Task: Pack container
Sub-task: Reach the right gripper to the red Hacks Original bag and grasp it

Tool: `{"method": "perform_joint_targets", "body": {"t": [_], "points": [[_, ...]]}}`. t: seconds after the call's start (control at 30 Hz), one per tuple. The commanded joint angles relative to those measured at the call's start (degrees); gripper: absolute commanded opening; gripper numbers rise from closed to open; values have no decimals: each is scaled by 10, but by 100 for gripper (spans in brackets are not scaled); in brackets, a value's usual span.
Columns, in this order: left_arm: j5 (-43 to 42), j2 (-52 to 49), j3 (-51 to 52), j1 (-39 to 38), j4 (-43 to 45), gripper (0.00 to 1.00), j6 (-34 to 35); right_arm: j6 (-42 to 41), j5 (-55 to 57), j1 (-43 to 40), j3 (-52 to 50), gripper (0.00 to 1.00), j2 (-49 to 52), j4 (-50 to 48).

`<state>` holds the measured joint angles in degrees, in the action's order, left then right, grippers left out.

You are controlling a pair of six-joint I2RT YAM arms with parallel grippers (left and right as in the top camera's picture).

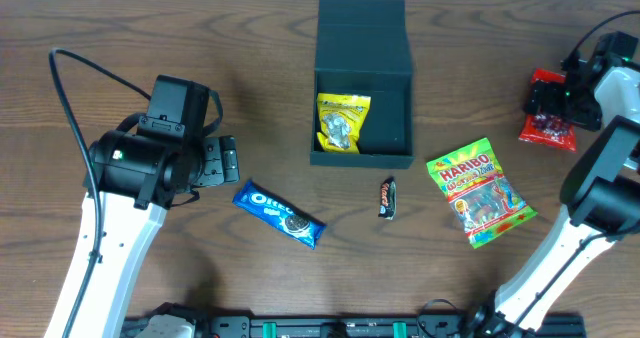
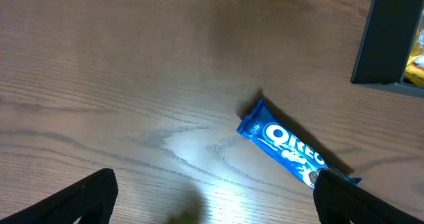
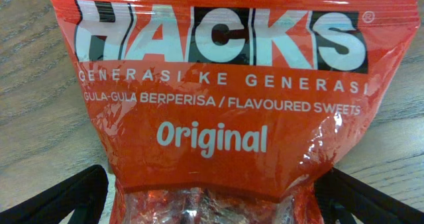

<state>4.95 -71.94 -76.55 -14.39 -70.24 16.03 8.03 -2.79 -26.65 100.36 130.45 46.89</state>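
Note:
The container [image 1: 362, 160], a dark square box with its flap lid open at the back, stands at the table's centre back; its corner shows in the left wrist view [image 2: 384, 38]. A yellow packet [image 1: 343, 123] lies inside it. A blue Oreo packet [image 1: 279, 213] lies front left of the box. My left gripper [image 1: 225, 163] is open and empty just left of the Oreo packet [image 2: 288, 144], with bare wood between its fingers [image 2: 215, 197]. My right gripper [image 1: 548, 103] is open at the far right, its fingers [image 3: 212, 197] on either side of a red Hacks sweets bag [image 3: 218, 85].
A small dark chocolate bar [image 1: 387, 197] lies in front of the box. A green Haribo bag [image 1: 480, 191] lies to the box's front right. The Hacks bag [image 1: 547, 128] sits near the table's right edge.

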Motion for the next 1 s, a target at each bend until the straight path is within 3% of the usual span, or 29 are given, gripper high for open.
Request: {"method": "perform_joint_targets", "body": {"t": [0.0,0.07,0.2,0.57,0.63,0.97], "points": [[11,3,0,2,0,95,-6,8,0,-1,10,99,3,2],[11,3,0,2,0,95,-6,8,0,-1,10,98,3,2],[11,3,0,2,0,95,-6,8,0,-1,10,84,3,4],[11,3,0,2,0,95,-6,2,0,0,11,63,3,7],[11,3,0,2,0,95,-6,2,0,0,11,52,3,7],[11,3,0,2,0,95,-7,2,0,0,11,48,3,12]]}}
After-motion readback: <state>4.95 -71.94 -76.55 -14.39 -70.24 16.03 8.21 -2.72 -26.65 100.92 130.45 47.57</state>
